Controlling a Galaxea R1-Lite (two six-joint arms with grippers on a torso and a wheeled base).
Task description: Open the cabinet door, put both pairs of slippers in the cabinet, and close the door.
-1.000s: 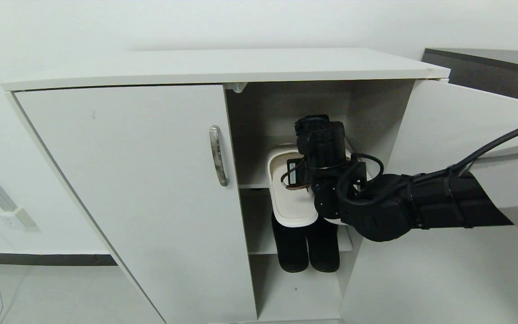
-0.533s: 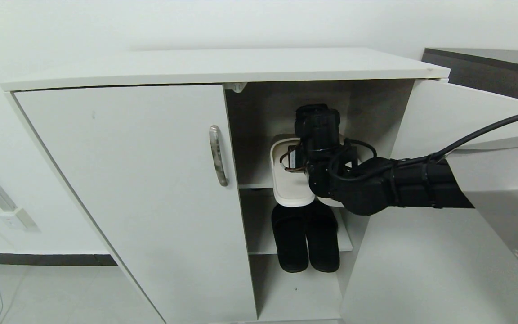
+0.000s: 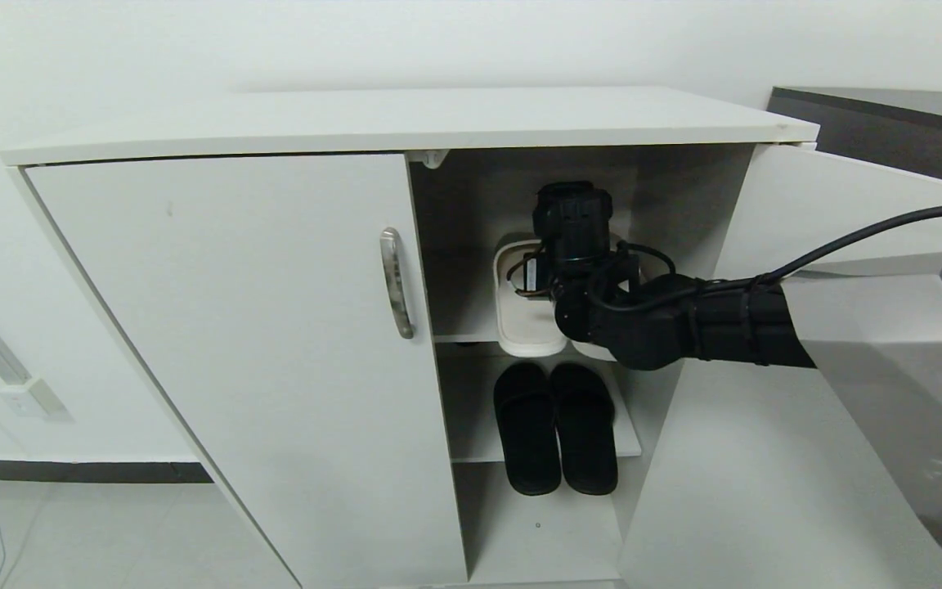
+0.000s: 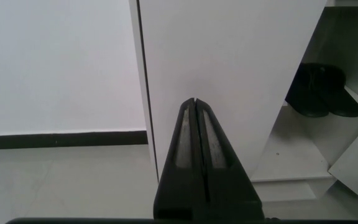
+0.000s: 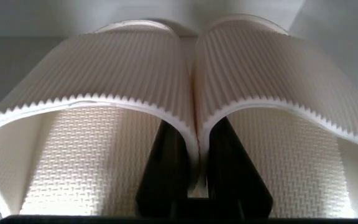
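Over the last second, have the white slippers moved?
Yes. The white slippers rose and went deeper into the cabinet: earlier they overlapped the black slippers, now they sit wholly above them.

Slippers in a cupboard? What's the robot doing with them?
The robot's right arm has its jaws shut on the white slippers, holding the pair at the upper shelf of the cabinet, heels poking out past its edge. The black slippers already lie on the shelf below. The right door stands open, the left door is closed. The left jaws are shut and empty, out in front of the left door.
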